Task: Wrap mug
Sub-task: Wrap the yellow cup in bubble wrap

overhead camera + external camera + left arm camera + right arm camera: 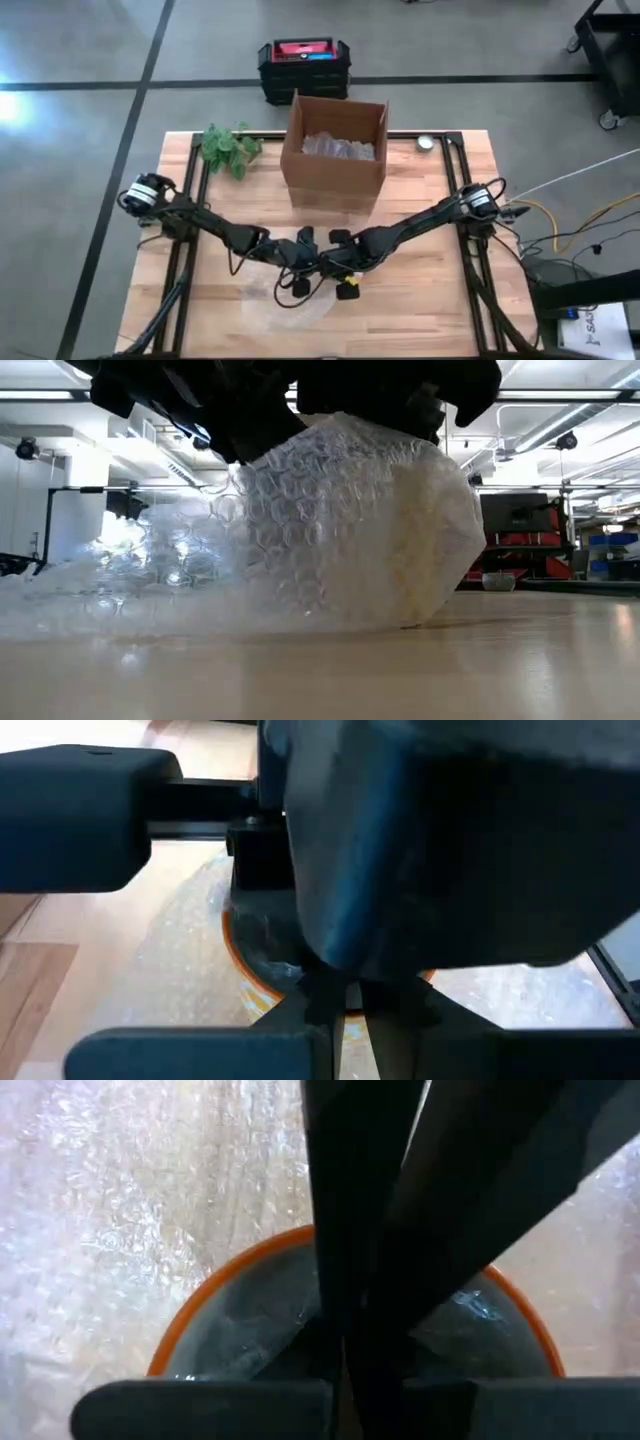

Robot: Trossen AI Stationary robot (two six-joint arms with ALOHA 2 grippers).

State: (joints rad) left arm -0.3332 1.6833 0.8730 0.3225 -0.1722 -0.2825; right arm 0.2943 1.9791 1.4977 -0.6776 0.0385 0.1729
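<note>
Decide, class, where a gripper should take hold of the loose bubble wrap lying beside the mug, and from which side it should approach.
Probably grip the flat loose tail of the bubble wrap, coming from above. It lies spread thin on the table, clear of the bundle, so its edge can be pinched. The wrap over the mug bulges, and the left gripper and right gripper already crowd it.

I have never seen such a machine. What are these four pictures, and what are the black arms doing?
Two robot arms work at a wooden table. One picture looks down from above, one looks level across the table, and one comes from a camera on each wrist. The left tool and right tool meet over a mug with an orange rim, which stands in bubble wrap. I cannot tell what either tool grips. Behind stand a cardboard box and a green plant.
</note>
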